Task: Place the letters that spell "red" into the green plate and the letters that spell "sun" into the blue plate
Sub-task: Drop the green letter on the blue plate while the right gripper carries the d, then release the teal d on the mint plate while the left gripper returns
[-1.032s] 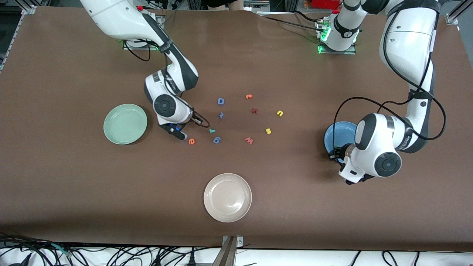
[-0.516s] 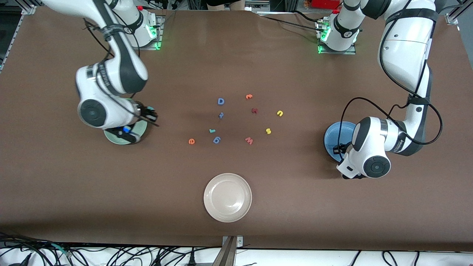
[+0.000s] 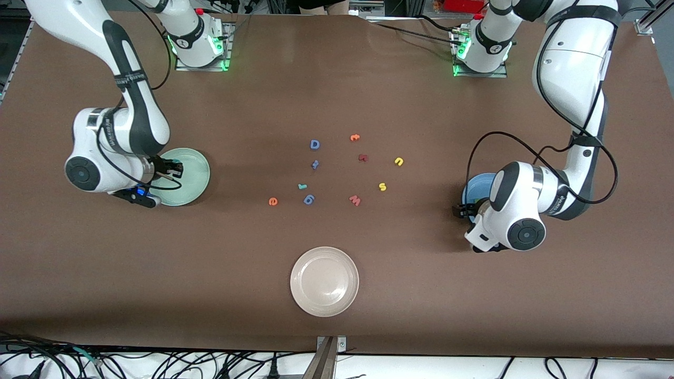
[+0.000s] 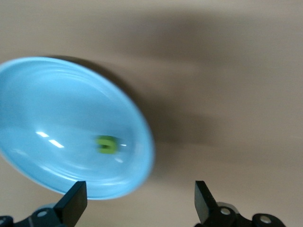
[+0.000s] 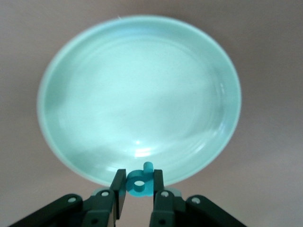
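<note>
Since a second ago the right arm has swung away from the scattered letters to the green plate [image 3: 181, 176], carrying the teal "d" letter [image 5: 140, 182] with it, and the left gripper [image 3: 464, 209] has opened over the blue plate [image 3: 474, 190].

In the front view, the right gripper [image 3: 169, 169] hangs over the green plate's rim at the right arm's end of the table. The left gripper sits at the edge of the blue plate, which the left arm largely covers. Between the plates lie the loose letters: the orange "e" [image 3: 273, 201], the small teal "r" [image 3: 302, 186], the yellow "s" [image 3: 383, 186], the yellow "u" [image 3: 398, 161], the blue "D" [image 3: 315, 144], a blue figure [image 3: 309, 199], a pink "w" [image 3: 355, 200], a dark red letter [image 3: 363, 157], an orange letter [image 3: 355, 138] and a small blue letter [image 3: 315, 164]. The cream plate [image 3: 324, 281] lies nearest the camera.

In the left wrist view, the fingers [image 4: 73, 203] stand wide apart and empty, and the lime green "u" [image 4: 107, 144] lies inside the blue plate.

In the right wrist view, the fingers [image 5: 118, 188] are clamped on the teal "d" above the green plate's rim; the plate holds no letter.
</note>
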Robot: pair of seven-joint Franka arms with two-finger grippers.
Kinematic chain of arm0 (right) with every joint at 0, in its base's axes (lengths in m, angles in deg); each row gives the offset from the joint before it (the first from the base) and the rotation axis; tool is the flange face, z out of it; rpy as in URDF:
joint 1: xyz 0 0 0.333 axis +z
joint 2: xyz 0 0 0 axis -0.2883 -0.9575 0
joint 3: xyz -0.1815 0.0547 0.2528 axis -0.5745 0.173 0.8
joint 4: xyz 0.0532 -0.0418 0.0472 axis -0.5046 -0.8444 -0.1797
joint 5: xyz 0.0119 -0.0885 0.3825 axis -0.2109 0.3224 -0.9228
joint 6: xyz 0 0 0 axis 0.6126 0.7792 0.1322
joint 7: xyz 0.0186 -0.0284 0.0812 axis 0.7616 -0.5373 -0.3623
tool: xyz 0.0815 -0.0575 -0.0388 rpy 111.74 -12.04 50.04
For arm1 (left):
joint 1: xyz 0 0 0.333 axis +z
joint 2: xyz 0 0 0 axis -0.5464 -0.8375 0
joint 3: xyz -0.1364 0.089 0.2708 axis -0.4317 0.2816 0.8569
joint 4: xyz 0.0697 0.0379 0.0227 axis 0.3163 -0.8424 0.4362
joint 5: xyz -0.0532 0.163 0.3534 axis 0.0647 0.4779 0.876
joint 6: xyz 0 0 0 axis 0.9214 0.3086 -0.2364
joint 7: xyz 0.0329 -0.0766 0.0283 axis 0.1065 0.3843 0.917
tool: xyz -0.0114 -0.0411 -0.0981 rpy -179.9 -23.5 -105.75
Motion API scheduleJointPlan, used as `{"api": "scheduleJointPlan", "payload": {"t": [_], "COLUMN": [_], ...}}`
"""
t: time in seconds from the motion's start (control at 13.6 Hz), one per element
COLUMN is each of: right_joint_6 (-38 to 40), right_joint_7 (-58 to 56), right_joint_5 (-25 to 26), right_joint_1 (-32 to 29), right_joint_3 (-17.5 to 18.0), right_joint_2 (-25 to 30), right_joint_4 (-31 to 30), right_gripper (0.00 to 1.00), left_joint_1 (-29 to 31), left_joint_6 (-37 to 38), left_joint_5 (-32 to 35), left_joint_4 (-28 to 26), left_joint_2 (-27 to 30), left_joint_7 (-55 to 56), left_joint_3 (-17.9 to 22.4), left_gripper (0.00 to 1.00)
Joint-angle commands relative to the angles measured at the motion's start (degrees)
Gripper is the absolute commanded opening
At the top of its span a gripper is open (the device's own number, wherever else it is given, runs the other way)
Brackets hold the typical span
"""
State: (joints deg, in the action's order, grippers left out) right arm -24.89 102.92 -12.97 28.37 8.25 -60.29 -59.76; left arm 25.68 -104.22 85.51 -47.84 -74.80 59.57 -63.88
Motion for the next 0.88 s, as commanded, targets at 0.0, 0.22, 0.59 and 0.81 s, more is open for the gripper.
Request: {"api": "scheduleJointPlan", "payload": {"t": [0.0,0.22,0.59,0.81], "right_joint_6": [-6.06,-5.72,-2.75,0.34], "right_joint_7": [-1.43,-1.43,0.15,7.33], "right_joint_5": [-0.56,-0.56,-0.83,-0.83], "right_joint_1": [0.42,0.34,0.6,1.22], "right_joint_3": [-0.05,-0.05,0.3,4.32], "right_joint_2": [-0.21,-0.92,0.48,0.4], "right_joint_4": [-5.24,-5.24,-1.57,5.11], "right_gripper": [0.06,0.38,0.99,0.99], "left_joint_1": [-0.38,-0.3,-3.61,-7.84], "left_joint_6": [-3.25,-16.3,-30.92,-37.87], "left_joint_5": [-3.22,-3.23,-1.3,5.62], "left_joint_4": [-2.03,-15.34,-25.32,-26.12], "left_joint_2": [3.52,11.66,14.43,11.01], "left_joint_7": [1.89,4.08,22.39,35.6], "left_joint_3": [-2.52,-6.57,-11.76,-11.77], "left_gripper": [1.0,1.0,1.0,1.0]}}
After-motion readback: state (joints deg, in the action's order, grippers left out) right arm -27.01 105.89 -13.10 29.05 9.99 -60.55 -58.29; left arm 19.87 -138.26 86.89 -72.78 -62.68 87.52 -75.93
